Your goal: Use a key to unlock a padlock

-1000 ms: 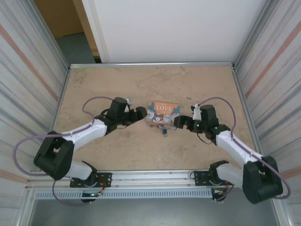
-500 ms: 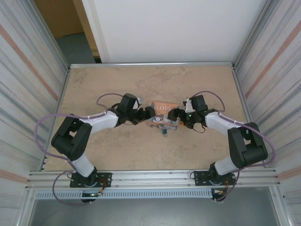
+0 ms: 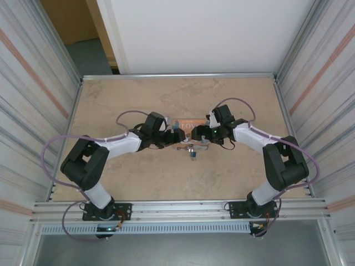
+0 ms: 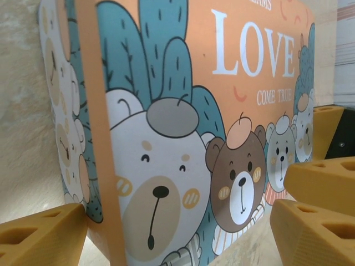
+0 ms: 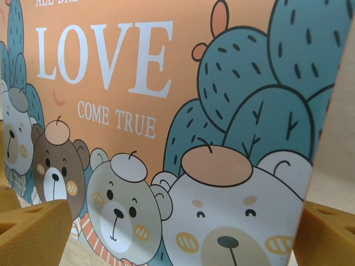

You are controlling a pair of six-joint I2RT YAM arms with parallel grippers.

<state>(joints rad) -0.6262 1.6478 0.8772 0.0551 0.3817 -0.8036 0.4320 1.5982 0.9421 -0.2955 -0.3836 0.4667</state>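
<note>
The padlock (image 3: pixel 192 154) is a tiny dark blue block on the table, just in front of the orange-and-teal "LOVE" box (image 3: pixel 185 124). Small pale metal bits (image 3: pixel 187 147) lie by it; I cannot tell whether one is the key. My left gripper (image 3: pixel 172 136) stands open at the box's left end, and my right gripper (image 3: pixel 198 134) stands open at its right end. In the left wrist view the box (image 4: pixel 183 122) sits between my yellow fingers (image 4: pixel 39 235), jaws wide. In the right wrist view the box (image 5: pixel 166 127) likewise sits between the fingers (image 5: pixel 33 230).
The tan table (image 3: pixel 133 177) is fenced by a metal rail (image 3: pixel 177 75) at the back and ribbed walls on both sides. Both arms fold inward toward the middle, their purple cables (image 3: pixel 66 138) looping over the table.
Both grippers have moved inward from either side and now straddle the ends of the box. The padlock has stayed where it was.
</note>
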